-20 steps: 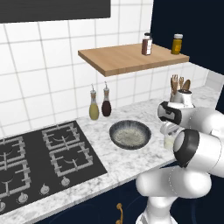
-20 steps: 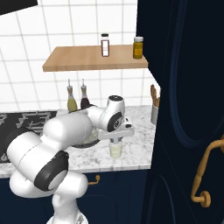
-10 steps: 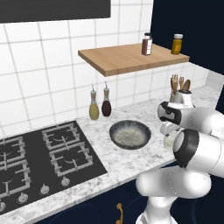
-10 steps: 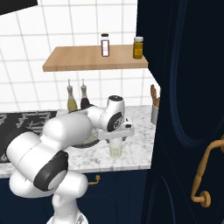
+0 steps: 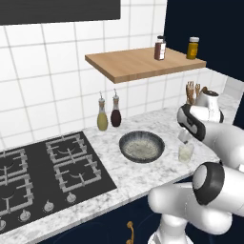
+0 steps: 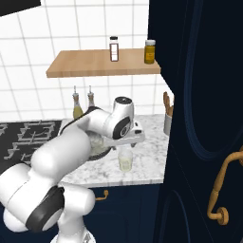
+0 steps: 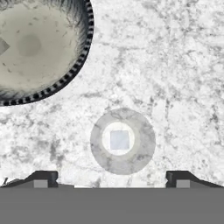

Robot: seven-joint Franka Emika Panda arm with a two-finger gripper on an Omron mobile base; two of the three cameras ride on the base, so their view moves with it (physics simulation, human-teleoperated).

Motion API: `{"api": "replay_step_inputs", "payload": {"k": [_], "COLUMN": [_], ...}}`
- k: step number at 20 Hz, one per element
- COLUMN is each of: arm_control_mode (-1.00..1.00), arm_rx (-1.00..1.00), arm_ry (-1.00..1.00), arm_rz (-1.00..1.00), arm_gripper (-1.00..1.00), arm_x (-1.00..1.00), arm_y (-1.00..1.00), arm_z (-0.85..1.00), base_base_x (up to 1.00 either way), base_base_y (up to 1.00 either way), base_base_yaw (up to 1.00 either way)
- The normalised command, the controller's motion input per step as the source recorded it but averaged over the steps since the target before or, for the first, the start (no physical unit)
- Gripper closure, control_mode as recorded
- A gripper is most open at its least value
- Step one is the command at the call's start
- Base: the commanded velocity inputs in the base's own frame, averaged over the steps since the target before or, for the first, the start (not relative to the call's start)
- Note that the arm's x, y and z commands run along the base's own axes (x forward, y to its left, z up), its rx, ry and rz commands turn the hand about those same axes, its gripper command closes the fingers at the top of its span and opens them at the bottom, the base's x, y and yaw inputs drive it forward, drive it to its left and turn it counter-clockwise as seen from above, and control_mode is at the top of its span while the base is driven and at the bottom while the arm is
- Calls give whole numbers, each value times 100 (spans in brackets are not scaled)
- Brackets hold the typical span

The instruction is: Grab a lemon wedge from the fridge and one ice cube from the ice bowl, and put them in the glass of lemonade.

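One ice cube (image 7: 119,140) inside glass of lemonade (image 7: 122,141), open hand (image 7: 112,180) above.

My arm bends forward at the elbow, wrist turned straight down. My gripper (image 7: 111,181) hangs with its two fingertips (image 7: 43,179) spread wide apart, holding nothing between them.

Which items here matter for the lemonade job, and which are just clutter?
Job:
- glass of lemonade, pale square inside
- ice bowl
- gripper, open above the glass

Lying about:
- two oil bottles
- two shelf jars
- utensil cup
- stove
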Motion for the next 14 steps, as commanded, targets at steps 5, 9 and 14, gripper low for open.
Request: {"api": "replay_step_inputs", "payload": {"k": [5,9,14], "arm_control_mode": [-100,-100,-100], "arm_rx": [3,1,0], "arm_ry": [-14,-11,-6], "arm_rz": [0,0,3], "arm_gripper": [-100,-100,-100], "arm_x": [-31,-32,-36], "arm_y": [17,20,28], "arm_z": [19,13,15], "base_base_x": [0,0,0], "base_base_y": [0,0,0], "base_base_yaw": [0,0,0]}}
